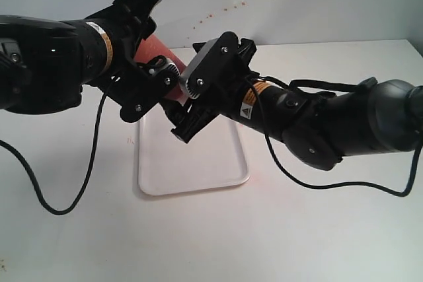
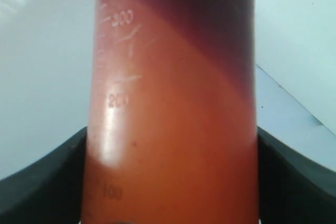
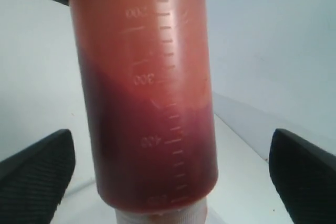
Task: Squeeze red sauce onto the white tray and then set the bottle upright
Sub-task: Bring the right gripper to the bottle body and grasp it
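The bottle (image 1: 157, 52) hangs tilted above the far end of the white tray (image 1: 198, 163), its cap end pointing down toward the tray. My left gripper (image 1: 153, 76) is shut on the bottle's body; the bottle (image 2: 173, 103) fills the left wrist view with a dark finger (image 2: 47, 177) pressed against each side. My right gripper (image 1: 198, 94) is open around the bottle (image 3: 147, 103) near its white cap (image 3: 157, 216), both fingers (image 3: 37, 171) standing well clear of it. The nozzle is hidden behind the grippers. No red sauce shows on the visible part of the tray.
Small reddish splatter marks (image 1: 218, 12) dot the back wall. A black cable (image 1: 63, 209) loops over the white table at the left, and another cable (image 1: 344, 186) trails under the right arm. The tray's near edge lies toward the table's middle.
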### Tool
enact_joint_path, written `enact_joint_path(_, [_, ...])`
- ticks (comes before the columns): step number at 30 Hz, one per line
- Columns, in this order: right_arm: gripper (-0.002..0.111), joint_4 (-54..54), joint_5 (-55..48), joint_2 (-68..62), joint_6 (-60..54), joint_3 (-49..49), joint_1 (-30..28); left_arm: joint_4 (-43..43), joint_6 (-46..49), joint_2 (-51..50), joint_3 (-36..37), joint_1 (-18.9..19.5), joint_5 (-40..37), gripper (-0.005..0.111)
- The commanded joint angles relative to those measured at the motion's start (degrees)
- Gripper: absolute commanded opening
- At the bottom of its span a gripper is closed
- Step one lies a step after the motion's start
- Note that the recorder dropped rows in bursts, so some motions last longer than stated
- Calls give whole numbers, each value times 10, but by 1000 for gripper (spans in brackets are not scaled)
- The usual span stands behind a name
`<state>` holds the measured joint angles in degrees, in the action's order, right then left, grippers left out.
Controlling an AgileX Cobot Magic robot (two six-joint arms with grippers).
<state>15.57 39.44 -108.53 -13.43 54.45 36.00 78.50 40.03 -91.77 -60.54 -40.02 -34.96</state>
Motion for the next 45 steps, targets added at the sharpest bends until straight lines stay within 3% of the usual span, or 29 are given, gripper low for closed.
enact_joint_path(1, [91,52,49,-12,41,4,1,13,-9,11,-5,-3,6,0])
enact_joint_path(10, [91,53,37,-21,79,28,4,13,-9,11,-5,-3,10,0])
enact_joint_path(20, [89,29,-42,-50,93,103,27,14,-9,11,-5,-3,10,0])
enact_joint_path(26, [89,89,-123,-50,109,103,29,19,-10,24,-5,-3,23,0])
enact_joint_path(40, [89,116,-120,-50,129,103,29,-6,-10,51,-5,-3,20,0])
enact_joint_path(45, [89,162,-120,-50,187,103,26,-6,-10,51,-5,-3,20,0])
